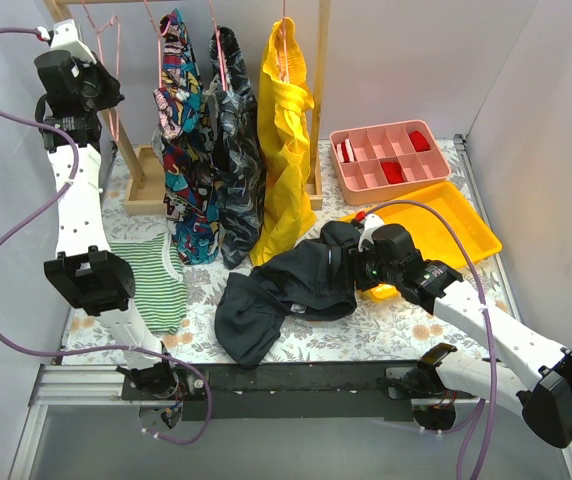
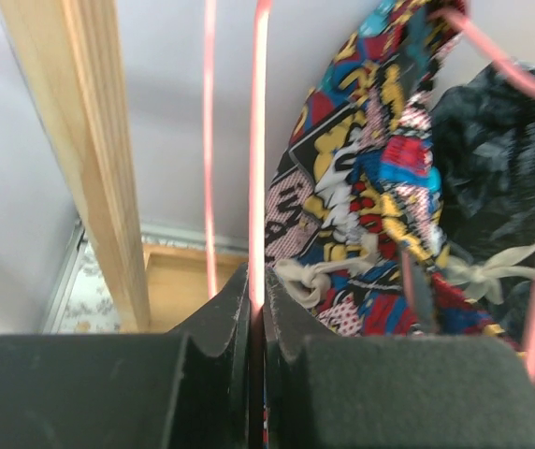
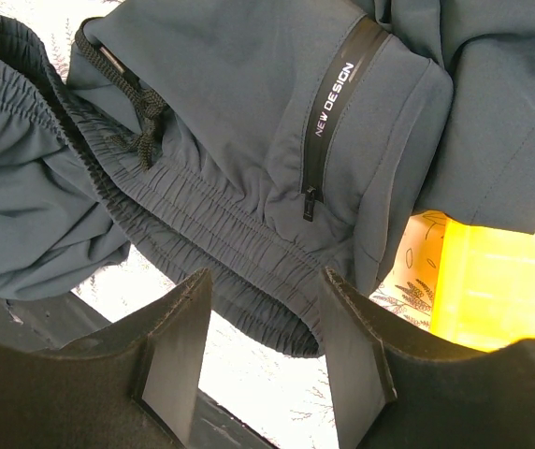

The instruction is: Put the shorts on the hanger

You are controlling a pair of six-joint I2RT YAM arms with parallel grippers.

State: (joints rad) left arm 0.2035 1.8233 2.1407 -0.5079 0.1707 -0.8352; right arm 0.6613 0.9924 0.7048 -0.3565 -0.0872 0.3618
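Note:
The dark navy shorts [image 1: 286, 285] lie crumpled on the floral table, front centre. The right wrist view shows their elastic waistband, drawstring and zip pocket [image 3: 249, 140]. My right gripper [image 1: 351, 265] is open and empty; its jaws stand just above the waistband edge [image 3: 263, 309], not touching it. The thin pink hanger [image 1: 116, 60] hangs at the left end of the wooden rack. My left gripper [image 1: 109, 100] is raised there and shut on the hanger's wire [image 2: 258, 140], which runs straight down between the closed fingers [image 2: 256, 290].
A multicoloured garment [image 1: 181, 130], a black-grey patterned garment [image 1: 236, 150] and a yellow garment [image 1: 286, 140] hang on the rack. A pink compartment box [image 1: 386, 155] and a yellow tray [image 1: 456, 225] sit at right. A green striped cloth [image 1: 151, 275] lies at left.

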